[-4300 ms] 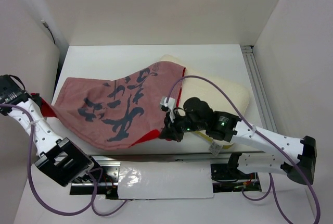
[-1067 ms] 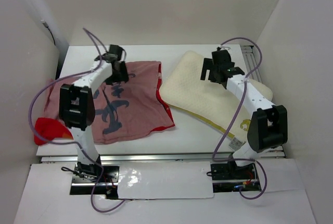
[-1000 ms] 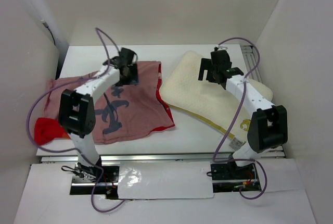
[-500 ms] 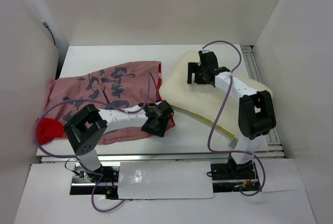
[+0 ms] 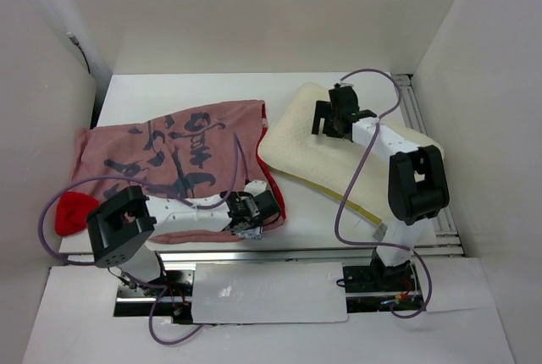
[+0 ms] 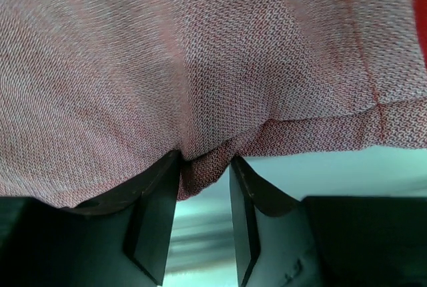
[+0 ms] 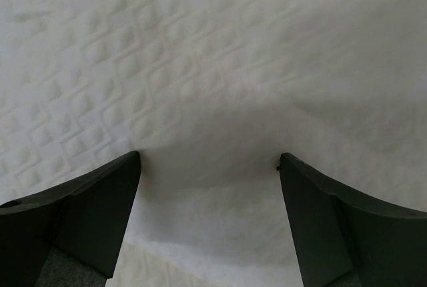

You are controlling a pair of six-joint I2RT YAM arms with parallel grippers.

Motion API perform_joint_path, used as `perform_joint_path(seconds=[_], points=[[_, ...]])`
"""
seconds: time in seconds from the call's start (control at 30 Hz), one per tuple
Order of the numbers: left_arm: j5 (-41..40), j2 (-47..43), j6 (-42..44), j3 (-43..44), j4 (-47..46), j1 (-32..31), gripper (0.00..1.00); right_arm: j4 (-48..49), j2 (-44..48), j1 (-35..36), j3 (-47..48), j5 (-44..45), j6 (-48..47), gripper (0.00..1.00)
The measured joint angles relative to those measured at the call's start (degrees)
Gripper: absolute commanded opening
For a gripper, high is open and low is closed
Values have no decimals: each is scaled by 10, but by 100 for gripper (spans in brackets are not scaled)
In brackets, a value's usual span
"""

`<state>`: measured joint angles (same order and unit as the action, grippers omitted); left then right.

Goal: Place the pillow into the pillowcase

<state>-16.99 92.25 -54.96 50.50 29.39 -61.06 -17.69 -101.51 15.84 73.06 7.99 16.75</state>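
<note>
The pillowcase [image 5: 169, 148] lies flat on the left half of the white table [image 5: 161, 93], its faded pinkish-red side up and the dark markings showing. A bright red patch of it sticks out at the near left corner, and a bright red edge runs down its right side. The pillow [image 5: 339, 169] lies on the right half, outside the case. It is set at a slant, with its yellowish edge toward the near side and a small white tag at its near right end. Its near left corner sits just beside the pillowcase's right edge.

The left gripper [image 5: 254, 212] is low over the pillowcase's near right corner, with the arm stretched sideways across the near edge of the cloth. In the left wrist view its 2 fingers [image 6: 157, 220] stand close together, and a small fold of the pink weave lies loose in the narrow gap, touching both tips. The pale table shows just below the hem.

The right gripper [image 5: 326, 118] is over the far part of the pillow, near its far left corner. In the right wrist view its 2 fingers [image 7: 87, 213] are spread wide and hold nothing. The quilted cream surface fills the view between them, and the tips seem to rest on it or press in slightly, though the close view leaves that unclear.
</note>
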Motion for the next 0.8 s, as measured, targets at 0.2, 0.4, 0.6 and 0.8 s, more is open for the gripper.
perform_joint_path(seconds=[0.2, 0.4, 0.6, 0.8], points=[[20, -52, -62, -44, 34, -52, 45, -3, 2, -57, -25, 24, 36, 92], [47, -87, -96, -56, 146, -92, 54, -9, 21, -83, -32, 53, 42, 94], [-5, -137, -97, 73, 286, -94, 91, -19, 43, -49, -32, 76, 29, 97], [-61, -128, -17, 200, 227, -16, 87, -20, 131, -7, -36, 77, 22, 96]])
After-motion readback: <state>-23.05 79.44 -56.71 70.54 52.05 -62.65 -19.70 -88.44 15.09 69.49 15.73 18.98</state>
